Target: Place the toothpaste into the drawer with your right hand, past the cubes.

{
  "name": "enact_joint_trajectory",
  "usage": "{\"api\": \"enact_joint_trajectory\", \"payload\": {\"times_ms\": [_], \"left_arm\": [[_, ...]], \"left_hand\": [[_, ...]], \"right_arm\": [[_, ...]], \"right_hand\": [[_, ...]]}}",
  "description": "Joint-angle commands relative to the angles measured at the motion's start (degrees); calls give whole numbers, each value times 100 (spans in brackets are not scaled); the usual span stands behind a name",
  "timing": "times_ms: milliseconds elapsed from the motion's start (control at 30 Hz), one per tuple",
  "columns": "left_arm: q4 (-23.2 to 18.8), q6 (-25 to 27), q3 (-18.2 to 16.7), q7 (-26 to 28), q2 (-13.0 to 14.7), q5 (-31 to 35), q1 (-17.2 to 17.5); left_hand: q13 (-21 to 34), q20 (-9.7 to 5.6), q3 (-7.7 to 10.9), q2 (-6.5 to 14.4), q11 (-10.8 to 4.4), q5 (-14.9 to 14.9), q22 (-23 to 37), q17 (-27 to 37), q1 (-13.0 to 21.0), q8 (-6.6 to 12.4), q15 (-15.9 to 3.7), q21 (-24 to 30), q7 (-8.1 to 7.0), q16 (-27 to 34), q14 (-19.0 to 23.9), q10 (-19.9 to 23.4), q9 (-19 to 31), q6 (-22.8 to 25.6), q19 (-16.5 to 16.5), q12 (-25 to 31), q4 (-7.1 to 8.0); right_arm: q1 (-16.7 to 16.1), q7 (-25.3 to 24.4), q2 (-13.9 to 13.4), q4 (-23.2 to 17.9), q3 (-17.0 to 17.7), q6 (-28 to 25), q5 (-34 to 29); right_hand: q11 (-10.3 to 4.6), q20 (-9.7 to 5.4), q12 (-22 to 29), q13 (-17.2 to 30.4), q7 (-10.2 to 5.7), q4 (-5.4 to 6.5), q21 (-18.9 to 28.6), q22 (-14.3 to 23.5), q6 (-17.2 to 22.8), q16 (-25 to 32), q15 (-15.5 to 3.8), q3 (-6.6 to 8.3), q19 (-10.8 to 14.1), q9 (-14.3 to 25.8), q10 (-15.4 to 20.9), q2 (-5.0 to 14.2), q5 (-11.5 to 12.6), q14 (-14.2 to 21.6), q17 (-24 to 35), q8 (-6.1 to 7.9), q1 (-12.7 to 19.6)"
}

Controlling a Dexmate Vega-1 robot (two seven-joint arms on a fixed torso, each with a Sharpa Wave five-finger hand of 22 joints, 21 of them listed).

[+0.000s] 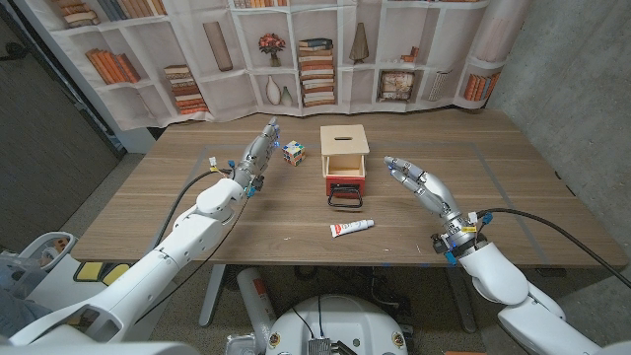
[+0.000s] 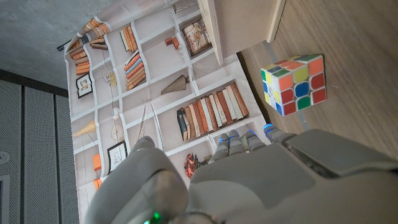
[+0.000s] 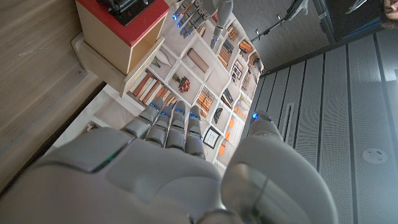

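Head view is showing my right hand [image 1: 412, 178] hovering over the desk [image 1: 513, 197], fingers wide and holding nothing. The toothpaste [image 1: 351, 228] is lying flat near the front edge, just in front of the small wooden drawer box [image 1: 344, 162]. I am thinking I should reach down low and pinch the tube around its middle.

A lab: printed bookshelf backdrop [image 1: 296, 49] hung over grey panelled walls [image 1: 39, 108].

My arms are glossy white shells; grey hands [image 1: 419, 180] with blue-lit fingertips [image 3: 176, 112]; black cables at both wrists.
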Motion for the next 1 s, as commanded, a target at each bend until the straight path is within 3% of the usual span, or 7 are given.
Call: {"api": "enact_joint_trajectory", "payload": {"times_ms": [33,1000], "left_arm": [[-179,-32,-56,95,48,-16,152],[-359,-83,-128,153,114,-41,337]], "left_hand": [[16,-57,-21,42,15,14,12,8,11,0,-11,1,4,-17,-3,15,14,26,-183,-13,1],[16,-109,-47,59,53,12,12,8,24,1,13,1,34,-19,-7,24,15,45,-183,-14,-1]], "right_arm": [[-176,-175,-35,-177,104,-124,-386],[-532,-797,-5,-646,337,-531,-1869]], "right_hand": [[-33,-31,11,21,13,-47,-18,33,62,-9,-4,26,42,28,59,2,-17,29,11,11,98],[-152,-24,-5,23,-119,-204,-87,33,109,-10,-68,92,80,27,115,9,1,83,10,-23,342]]}}
